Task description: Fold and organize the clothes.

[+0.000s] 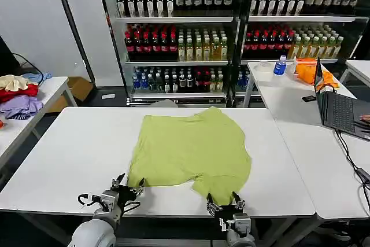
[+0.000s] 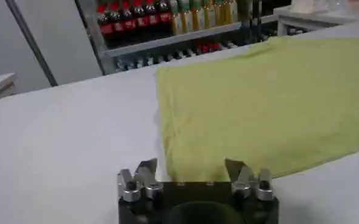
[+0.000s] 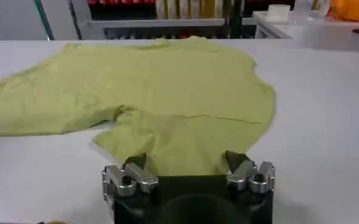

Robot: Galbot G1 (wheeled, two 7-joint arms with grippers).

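The clothes, one lime yellow-green T-shirt (image 1: 188, 148), lie spread plain side up on the white table (image 1: 75, 154). My left gripper (image 1: 130, 186) stands open at the front edge, at the shirt's near left corner (image 2: 185, 164). Open too, my right gripper (image 1: 225, 202) sits at the near flap of the shirt (image 3: 173, 143), fingertips (image 3: 234, 159) over its edge. Neither gripper holds fabric.
A side table at the left carries a heap of red, purple and cream garments (image 1: 17, 93). On the right table are a laptop (image 1: 341, 111), an orange cloth (image 1: 309, 70) and a blue bottle (image 1: 280, 65). Drink shelves (image 1: 173, 33) stand behind.
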